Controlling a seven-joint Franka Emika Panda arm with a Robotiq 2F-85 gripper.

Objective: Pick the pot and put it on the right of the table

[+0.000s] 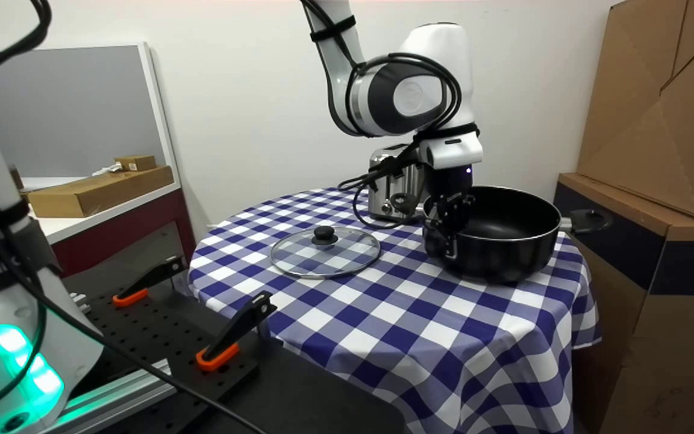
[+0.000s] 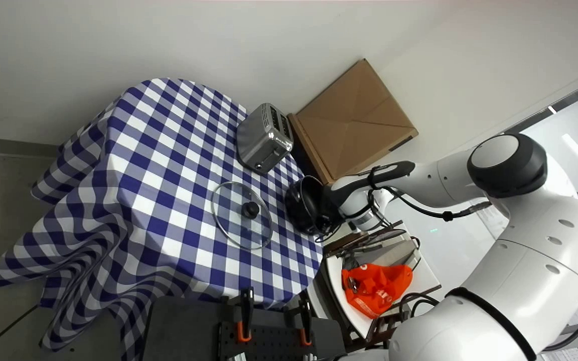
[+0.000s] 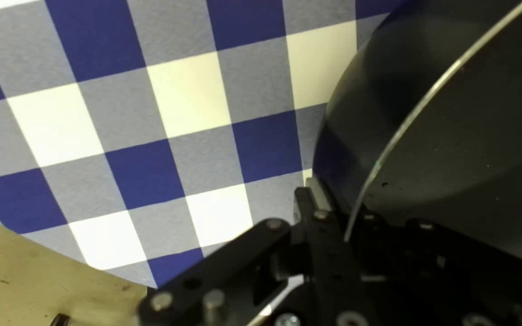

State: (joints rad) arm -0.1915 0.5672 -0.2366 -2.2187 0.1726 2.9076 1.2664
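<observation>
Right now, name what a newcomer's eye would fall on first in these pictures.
The round table would probably catch it first, draped in bold blue-and-white checks in both exterior views. Next comes the black pot, right of the glass lid there, its rim between the closed jaws in the wrist view. Then the green lights glow at the lower left of an exterior view.
</observation>
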